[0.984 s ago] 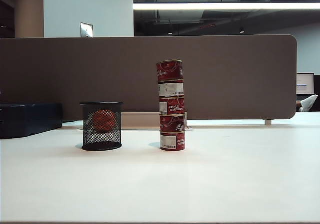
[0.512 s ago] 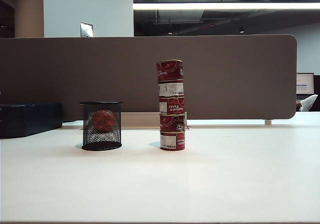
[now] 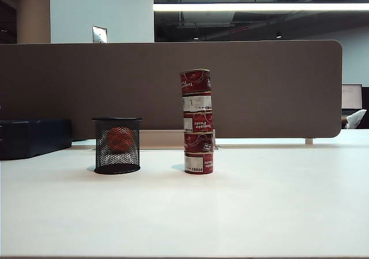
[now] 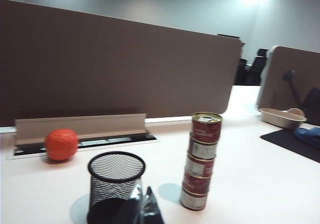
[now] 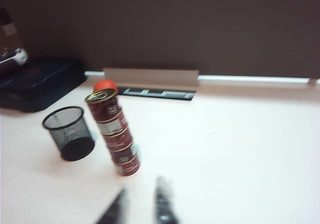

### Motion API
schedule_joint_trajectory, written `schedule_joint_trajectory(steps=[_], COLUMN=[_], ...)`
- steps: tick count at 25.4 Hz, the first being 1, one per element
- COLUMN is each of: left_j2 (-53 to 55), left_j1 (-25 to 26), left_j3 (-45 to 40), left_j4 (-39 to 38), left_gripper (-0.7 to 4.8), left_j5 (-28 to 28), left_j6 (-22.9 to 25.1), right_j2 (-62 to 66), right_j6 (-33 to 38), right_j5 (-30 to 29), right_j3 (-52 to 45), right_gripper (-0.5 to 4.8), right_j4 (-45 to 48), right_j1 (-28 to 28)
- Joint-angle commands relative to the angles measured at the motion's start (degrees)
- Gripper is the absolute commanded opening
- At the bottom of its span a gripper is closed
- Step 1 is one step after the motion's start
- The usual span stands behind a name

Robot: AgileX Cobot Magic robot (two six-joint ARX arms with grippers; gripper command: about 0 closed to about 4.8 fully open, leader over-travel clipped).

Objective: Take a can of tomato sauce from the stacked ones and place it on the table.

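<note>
We're right at the start, the reaching-in step. On the white tabletop [image 3: 277, 213] the stack of tins [image 3: 198, 122] is untouched, top can of tomato sauce [image 5: 101, 104] included, ahead of the right tool [image 5: 141, 206] and a bit off to one side. That tool's tips look slightly apart, holding nothing. The left tool [image 4: 142, 208] sits just by the mesh cup [image 4: 114, 184]; it's shut and empty. Next we'd need wider jaws lined up on that top can.

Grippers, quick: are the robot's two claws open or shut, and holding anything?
Left gripper: jaws together, shut, holding nothing, near the mesh cup.
Right gripper: jaws apart, open, empty, short of the stacked cans.
</note>
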Motion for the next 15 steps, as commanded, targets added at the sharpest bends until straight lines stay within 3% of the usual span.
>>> schedule_joint_trajectory(steps=[1, 5, 12, 15], left_j2=[0.04, 0.04, 0.04, 0.04], left_j1=[0.04, 0.04, 0.04, 0.04], left_j3=[0.24, 0.24, 0.22, 0.22], left_j4=[0.76, 0.76, 0.7, 0.7], left_gripper=[-0.06, -0.06, -0.06, -0.06], left_j5=[2.95, 5.42, 6.73, 6.71], left_j6=[-0.57, -0.57, -0.59, -0.57], right_j2=[4.37, 9.53, 20.39, 25.66], right_j6=[0.85, 0.87, 2.6, 2.62], right_j5=[-1.6, -4.94, -9.99, -12.2], right_j3=[3.43, 6.71, 13.33, 16.7], right_gripper=[1.46, 1.6, 2.91, 3.07], right_j4=[-1.64, -1.49, -1.6, -1.49], right_j1=[0.07, 0.07, 0.42, 2.51])
